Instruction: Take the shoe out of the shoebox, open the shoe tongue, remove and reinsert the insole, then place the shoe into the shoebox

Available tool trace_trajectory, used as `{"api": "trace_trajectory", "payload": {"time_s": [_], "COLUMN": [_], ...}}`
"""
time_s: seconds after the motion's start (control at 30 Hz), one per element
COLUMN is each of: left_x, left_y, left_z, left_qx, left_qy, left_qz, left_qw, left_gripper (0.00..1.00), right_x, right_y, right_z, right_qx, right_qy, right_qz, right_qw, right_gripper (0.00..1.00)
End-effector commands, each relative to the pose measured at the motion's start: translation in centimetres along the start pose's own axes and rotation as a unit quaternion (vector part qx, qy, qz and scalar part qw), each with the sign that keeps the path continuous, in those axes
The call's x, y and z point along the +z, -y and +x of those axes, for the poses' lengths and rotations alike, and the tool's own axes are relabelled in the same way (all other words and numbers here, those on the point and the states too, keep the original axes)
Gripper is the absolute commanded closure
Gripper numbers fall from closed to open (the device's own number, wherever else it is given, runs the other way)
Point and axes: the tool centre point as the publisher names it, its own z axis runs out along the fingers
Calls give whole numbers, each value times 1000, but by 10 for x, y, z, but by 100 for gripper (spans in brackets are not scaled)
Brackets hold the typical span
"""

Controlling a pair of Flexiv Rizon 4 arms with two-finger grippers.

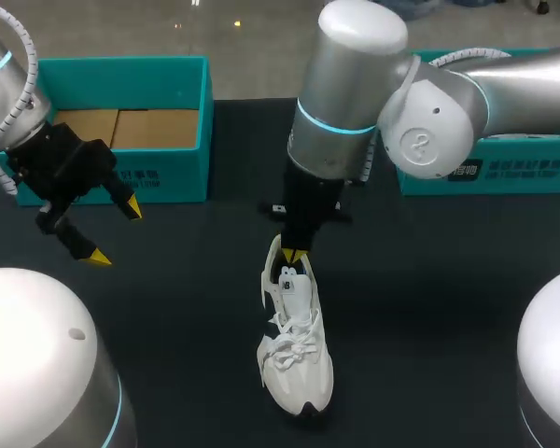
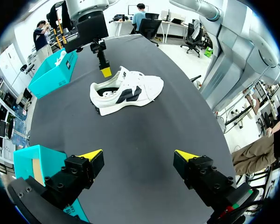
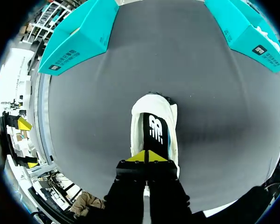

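The shoe point(image 1: 296, 350) is out of shoebox point(image 1: 159, 177) at 10 o'clock; R gripper point(image 1: 295, 254) shut on nothing above insole point(image 3: 154, 133), prob. about to press it down; L gripper point(image 1: 116, 233) fingers spread wide, empty.

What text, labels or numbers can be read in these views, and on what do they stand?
Left box: dark print on its front, too blurred to read.
Right box: dark print on its front, too blurred to read.
Insole: a white logo, no legible words.
Shoe: a dark emblem on its side, no words.
Nothing else shows any text.
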Motion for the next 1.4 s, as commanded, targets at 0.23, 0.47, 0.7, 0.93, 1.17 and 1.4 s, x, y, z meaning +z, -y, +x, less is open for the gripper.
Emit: {"api": "trace_trajectory", "payload": {"time_s": [0.23, 0.47, 0.7, 0.93, 1.17, 1.4], "left_x": [0, 0, 0, 0, 0, 0], "left_y": [0, 0, 0, 0, 0, 0], "left_z": [0, 0, 0, 0, 0, 0], "left_qx": [0, 0, 0, 0, 0, 0], "left_qy": [0, 0, 0, 0, 0, 0], "left_qz": [-1, -1, -1, -1, -1, -1], "left_qw": [1000, 1000, 1000, 1000, 1000, 1000], "left_gripper": [0, 0, 0, 0, 0, 0], "right_x": [46, 83, 128, 141, 103, 50], "right_y": [-7, -18, -28, -30, -23, -15], "right_z": [0, -18, -32, -16, -5, 4], "right_qx": [10, 22, 29, 10, 15, 10], "right_qy": [12, 28, 33, 29, 31, 57], "right_qz": [-16, -27, -15, -3, -11, -24], "right_qw": [1000, 999, 999, 1000, 999, 998], "right_gripper": [100, 100, 100, 100, 100, 100]}}
